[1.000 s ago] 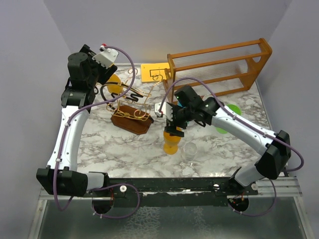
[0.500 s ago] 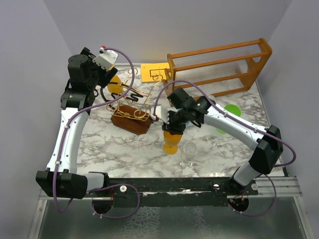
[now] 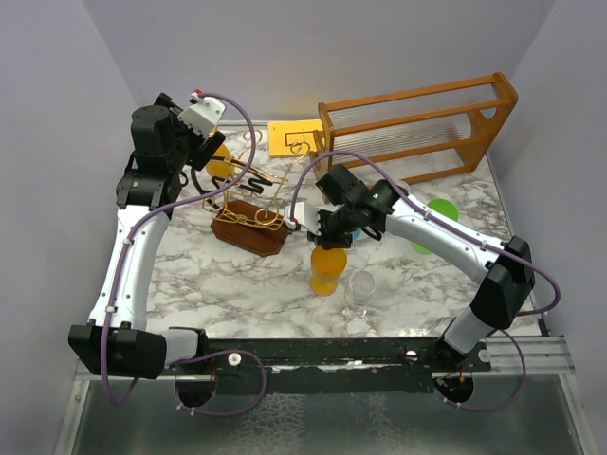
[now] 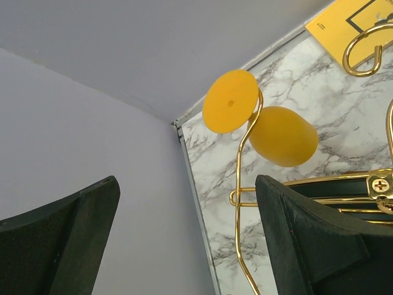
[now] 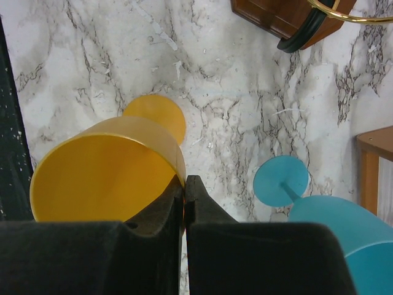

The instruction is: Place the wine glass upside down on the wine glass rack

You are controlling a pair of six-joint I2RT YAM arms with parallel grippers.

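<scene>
An orange wine glass (image 3: 327, 269) stands upright on the marble table, its foot under the bowl in the right wrist view. My right gripper (image 5: 185, 181) is shut on the rim of this orange glass (image 5: 98, 166), one finger inside the bowl and one outside. The wine glass rack (image 3: 250, 205), gold wire on a dark brown base, stands at the left. A second orange glass (image 4: 282, 135) hangs upside down on a gold wire arm (image 4: 242, 184). My left gripper (image 4: 187, 184) is open just behind that arm, holding nothing.
A clear glass (image 3: 360, 287) stands just right of the gripped one. A teal wine glass (image 5: 331, 227) lies close on the right of my right fingers. A large orange-brown wooden frame (image 3: 417, 123) fills the back right, with a yellow card (image 3: 289, 137) beside it and a green item (image 3: 438, 213) under the right arm.
My right gripper came down over the orange glass and its jaws went from open to shut on the rim. The left arm has barely moved.
</scene>
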